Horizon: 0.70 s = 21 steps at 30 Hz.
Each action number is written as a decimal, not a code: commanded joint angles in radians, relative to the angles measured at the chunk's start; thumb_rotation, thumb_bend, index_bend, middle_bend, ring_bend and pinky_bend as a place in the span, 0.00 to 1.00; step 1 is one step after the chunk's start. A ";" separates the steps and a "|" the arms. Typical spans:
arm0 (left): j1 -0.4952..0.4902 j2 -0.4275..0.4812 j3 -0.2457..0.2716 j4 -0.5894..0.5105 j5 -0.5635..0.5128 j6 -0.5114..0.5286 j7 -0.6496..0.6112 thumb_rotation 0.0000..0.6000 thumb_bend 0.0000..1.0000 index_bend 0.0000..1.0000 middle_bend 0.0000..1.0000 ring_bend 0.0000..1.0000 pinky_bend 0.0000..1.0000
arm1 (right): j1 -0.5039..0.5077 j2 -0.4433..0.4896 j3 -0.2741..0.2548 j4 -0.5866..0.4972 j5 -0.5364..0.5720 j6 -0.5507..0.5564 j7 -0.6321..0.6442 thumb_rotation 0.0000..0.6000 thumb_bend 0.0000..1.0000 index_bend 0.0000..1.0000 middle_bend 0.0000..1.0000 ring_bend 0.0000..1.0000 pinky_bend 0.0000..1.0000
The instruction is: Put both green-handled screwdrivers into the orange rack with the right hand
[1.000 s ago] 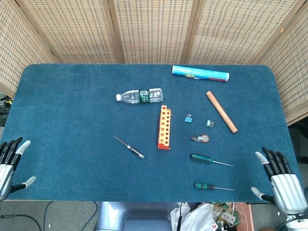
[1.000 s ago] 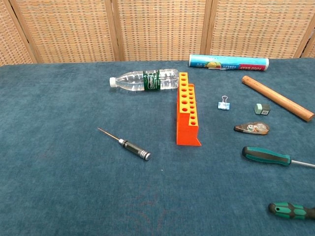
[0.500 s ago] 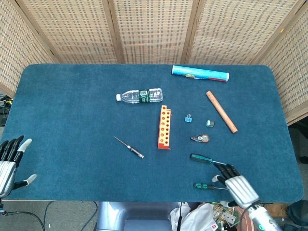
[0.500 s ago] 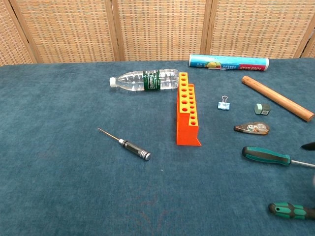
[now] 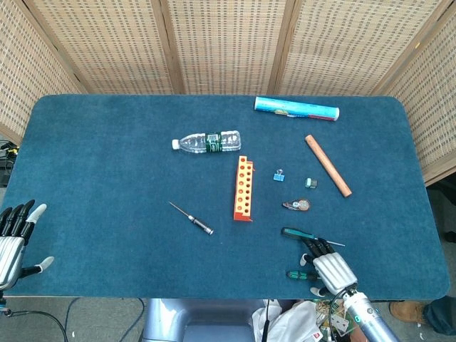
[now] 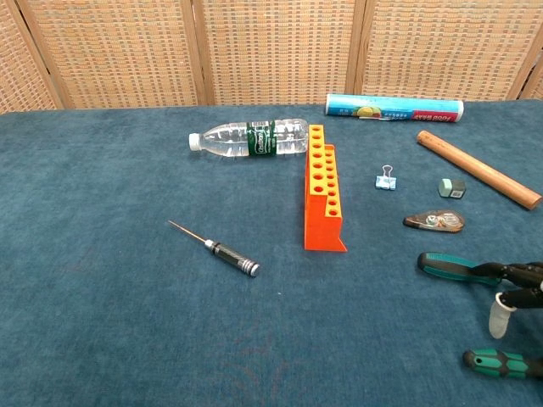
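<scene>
- Right hand (image 5: 330, 269): low over the near right part of the counter (image 5: 107, 178), palm down, fingers stretched forward and slightly apart, holding nothing.
- Near green-handled screwdriver (image 5: 302, 276): lies flat beside the near edge, handle pointing left; in the head view the right hand covers most of its shaft.
- Far green-handled screwdriver (image 5: 299, 234): lies flat just beyond, handle left; in the chest view the dark fingertips (image 6: 509, 273) reach the right end of its handle (image 6: 450, 267), and contact cannot be confirmed.
- Left hand (image 5: 16, 239): fingers spread wide, holding nothing, at the near left edge, well apart from the work.
- Orange rack (image 5: 243, 188): upright, left of and beyond both screwdrivers, its rows of holes unfilled.
- Black precision screwdriver (image 5: 192, 218): left of the rack; not part of the task.
- Recommended technique: close thumb and fingers across the thick handle rather than the thin shaft, lift clear of the cloth, then turn the tip downward before lowering over a hole.
</scene>
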 commanded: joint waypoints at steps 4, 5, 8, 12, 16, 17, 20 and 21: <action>-0.001 0.000 0.001 0.000 0.002 0.000 -0.002 1.00 0.00 0.00 0.00 0.00 0.00 | 0.002 -0.026 -0.007 0.019 0.005 0.008 -0.009 1.00 0.21 0.43 0.00 0.00 0.00; -0.001 0.000 0.001 0.001 0.002 0.000 -0.002 1.00 0.00 0.00 0.00 0.00 0.00 | 0.002 -0.029 -0.008 0.022 0.004 0.011 -0.008 1.00 0.23 0.44 0.00 0.00 0.00; 0.000 0.000 0.000 0.000 0.003 0.003 -0.003 1.00 0.00 0.00 0.00 0.00 0.00 | 0.004 -0.039 -0.012 0.029 -0.006 0.023 0.001 1.00 0.28 0.49 0.00 0.00 0.00; 0.002 0.000 0.000 0.001 0.004 0.007 -0.005 1.00 0.00 0.00 0.00 0.00 0.00 | 0.006 -0.045 -0.022 0.033 -0.024 0.037 0.025 1.00 0.31 0.53 0.00 0.00 0.00; 0.002 0.001 -0.001 0.001 0.002 0.008 -0.007 1.00 0.00 0.00 0.00 0.00 0.00 | 0.007 -0.044 -0.028 0.026 -0.047 0.061 0.050 1.00 0.33 0.55 0.00 0.00 0.00; 0.002 0.001 -0.001 0.001 0.001 0.007 -0.008 1.00 0.00 0.00 0.00 0.00 0.00 | 0.007 -0.043 -0.029 0.023 -0.055 0.071 0.058 1.00 0.33 0.55 0.00 0.00 0.00; 0.002 0.002 -0.002 0.001 0.001 0.008 -0.010 1.00 0.00 0.00 0.00 0.00 0.00 | 0.008 -0.035 -0.032 0.011 -0.070 0.090 0.081 1.00 0.33 0.56 0.00 0.00 0.00; 0.002 0.002 -0.002 0.001 0.001 0.009 -0.011 1.00 0.00 0.00 0.00 0.00 0.00 | 0.008 -0.031 -0.032 0.003 -0.073 0.096 0.090 1.00 0.33 0.56 0.00 0.00 0.00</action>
